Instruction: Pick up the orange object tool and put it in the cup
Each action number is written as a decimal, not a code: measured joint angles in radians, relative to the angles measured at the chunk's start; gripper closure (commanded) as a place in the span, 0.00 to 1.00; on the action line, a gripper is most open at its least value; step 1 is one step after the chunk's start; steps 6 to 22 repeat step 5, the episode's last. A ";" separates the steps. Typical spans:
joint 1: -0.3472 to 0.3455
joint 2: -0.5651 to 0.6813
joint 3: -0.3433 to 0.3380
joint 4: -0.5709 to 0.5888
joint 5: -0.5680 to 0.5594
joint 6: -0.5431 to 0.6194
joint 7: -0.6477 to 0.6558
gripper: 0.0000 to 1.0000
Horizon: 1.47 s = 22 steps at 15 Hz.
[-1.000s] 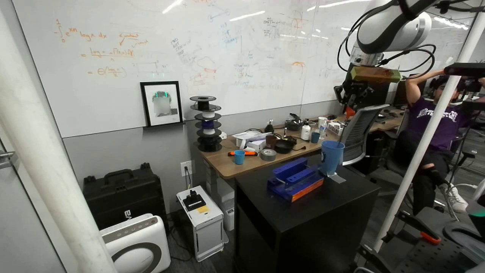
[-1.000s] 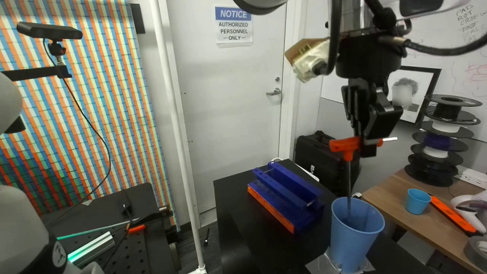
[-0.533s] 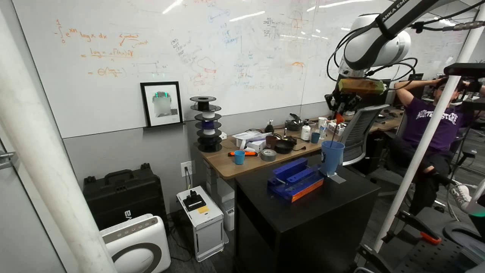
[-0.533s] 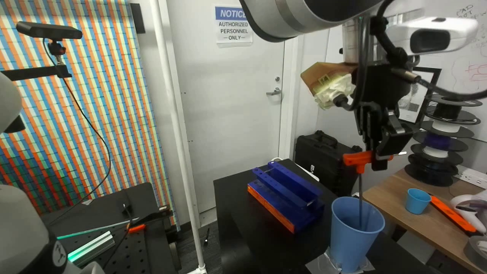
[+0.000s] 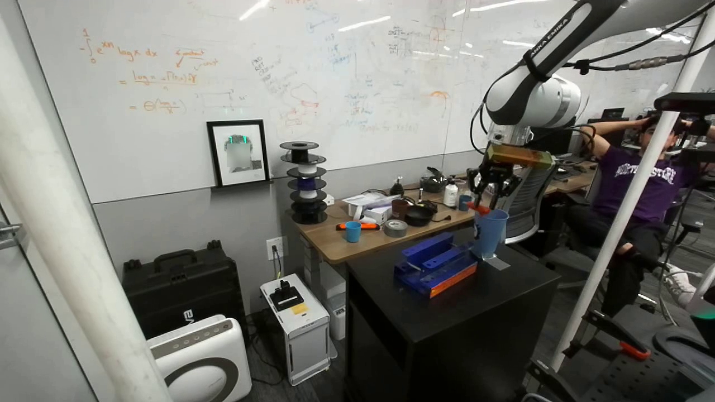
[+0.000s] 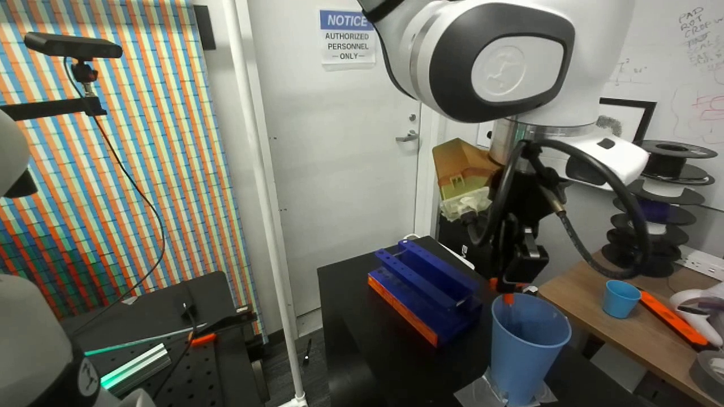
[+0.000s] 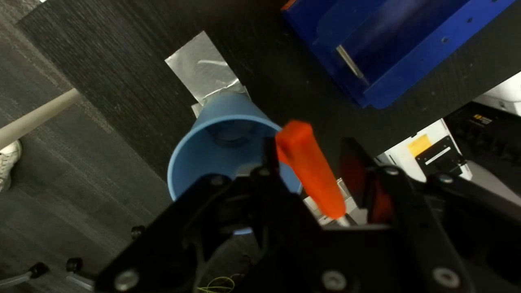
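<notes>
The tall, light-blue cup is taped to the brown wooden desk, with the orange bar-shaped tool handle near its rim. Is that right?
No: both exterior views show the tall, light-blue cup taped to the black cabinet top, not the brown wooden desk. The orange bar-shaped tool handle is indeed near its rim.

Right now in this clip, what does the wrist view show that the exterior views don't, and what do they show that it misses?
Only the wrist view shows the inside bottom of the tall blue cup and a clear gap between the orange tool handle and one gripper finger. Only the exterior views show the whiteboard, the spool stack and the arm's white links. Shared: the cup, tool handle, gripper, dark-blue tray and silver tape.
</notes>
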 measured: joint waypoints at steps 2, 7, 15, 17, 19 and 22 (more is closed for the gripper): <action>0.003 -0.050 0.000 -0.012 0.023 -0.021 -0.029 0.09; 0.012 -0.206 0.001 -0.073 0.108 -0.107 -0.140 0.12; 0.012 -0.206 0.001 -0.073 0.108 -0.107 -0.140 0.12; 0.012 -0.206 0.001 -0.073 0.108 -0.107 -0.140 0.12; 0.012 -0.206 0.001 -0.073 0.108 -0.107 -0.140 0.12; 0.012 -0.206 0.001 -0.073 0.108 -0.107 -0.140 0.12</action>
